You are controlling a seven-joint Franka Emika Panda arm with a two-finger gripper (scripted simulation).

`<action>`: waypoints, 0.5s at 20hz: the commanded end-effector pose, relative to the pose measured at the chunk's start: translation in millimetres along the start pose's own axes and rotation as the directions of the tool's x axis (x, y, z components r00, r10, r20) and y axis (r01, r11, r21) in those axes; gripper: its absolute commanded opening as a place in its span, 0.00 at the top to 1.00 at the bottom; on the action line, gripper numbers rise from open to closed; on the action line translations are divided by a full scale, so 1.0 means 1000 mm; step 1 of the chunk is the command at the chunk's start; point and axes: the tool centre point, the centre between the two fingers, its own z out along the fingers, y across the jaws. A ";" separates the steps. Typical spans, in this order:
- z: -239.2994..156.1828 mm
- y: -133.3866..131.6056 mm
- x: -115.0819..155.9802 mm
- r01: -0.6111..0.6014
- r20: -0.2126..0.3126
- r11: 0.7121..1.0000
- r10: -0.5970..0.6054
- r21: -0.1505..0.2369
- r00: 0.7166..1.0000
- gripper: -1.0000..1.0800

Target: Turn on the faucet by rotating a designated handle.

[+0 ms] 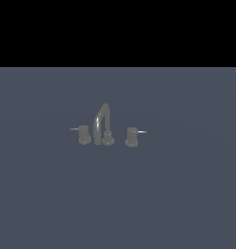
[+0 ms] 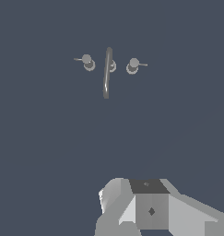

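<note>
On the exterior view's right of the faucet sits the handle, well apart from our tool, whose grip state we cannot tell, so we risk turning the twin knob by mistake.

A bare simulated test space is showing here, not a furnished room: a flat, featureless slate-grey counter is stretching out on every side of the faucet. Behind the faucet, the grey surface is ending at a plain black void.
</note>
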 end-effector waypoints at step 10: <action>0.013 -0.005 0.009 -0.051 -0.001 0.999 0.051 0.000 0.999 1.00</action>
